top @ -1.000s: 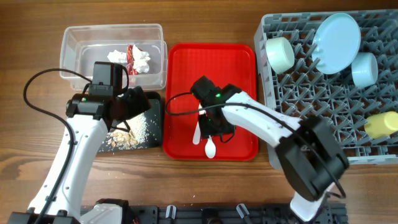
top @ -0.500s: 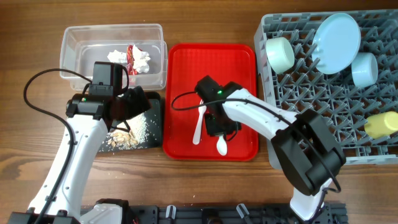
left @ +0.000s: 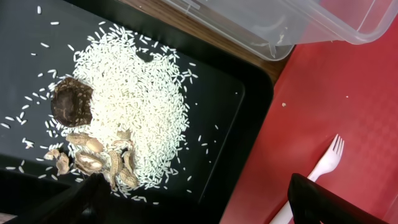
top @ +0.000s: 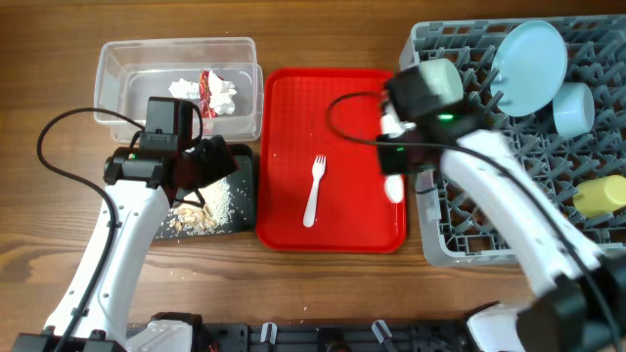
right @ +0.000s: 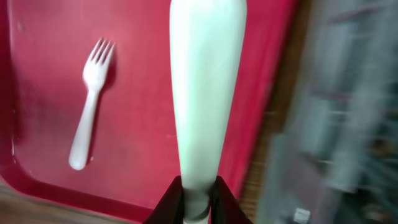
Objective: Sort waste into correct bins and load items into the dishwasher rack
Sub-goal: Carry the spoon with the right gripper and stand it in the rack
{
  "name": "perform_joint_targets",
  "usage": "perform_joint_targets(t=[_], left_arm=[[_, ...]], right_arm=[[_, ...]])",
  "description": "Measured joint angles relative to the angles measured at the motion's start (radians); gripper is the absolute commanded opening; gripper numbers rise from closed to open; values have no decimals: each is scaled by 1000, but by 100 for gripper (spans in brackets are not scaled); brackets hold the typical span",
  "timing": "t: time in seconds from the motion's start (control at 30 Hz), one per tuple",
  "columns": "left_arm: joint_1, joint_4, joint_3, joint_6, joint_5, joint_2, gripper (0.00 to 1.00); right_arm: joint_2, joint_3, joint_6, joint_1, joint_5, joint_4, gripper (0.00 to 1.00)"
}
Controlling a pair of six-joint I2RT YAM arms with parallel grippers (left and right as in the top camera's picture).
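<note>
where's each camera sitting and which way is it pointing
Overhead: above the table, looking straight down on tub, black tray, red tray and rack; left arm and right arm show.
Left wrist: on the left arm, looking down at scraps on the black tray; left gripper fingertips at the bottom edge, apart.
Right wrist: on the right arm, looking down along the spoon held in the right gripper; rack blurred at right.
Shared: the fork on the red tray shows in all three.
</note>
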Motion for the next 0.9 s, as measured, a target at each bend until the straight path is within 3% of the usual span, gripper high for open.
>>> perform_joint_targets(t=[0.2, 0.5, 0.57, 0.73, 0.77, 0.8, 0.9], left_arm=[[0, 0, 0, 0, 0, 0, 93], [0, 0, 0, 0, 0, 0, 93], [0, 0, 0, 0, 0, 0, 93], [0, 1, 0, 0, 0, 0, 93], [0, 1, 0, 0, 0, 0, 93], [0, 0, 0, 0, 0, 0, 93], [0, 1, 0, 0, 0, 0, 93]], right_arm=[[-19, 1, -109, -183, 39, -76, 4], [48, -69, -150, -249, 46, -57, 4], [57, -74, -151, -249, 46, -57, 22], [57, -74, -157, -249, 49, -57, 25], [57, -74, -156, -249, 55, -57, 34], [57, -74, -153, -249, 61, -57, 36], [55, -74, -148, -249, 86, -49, 37]])
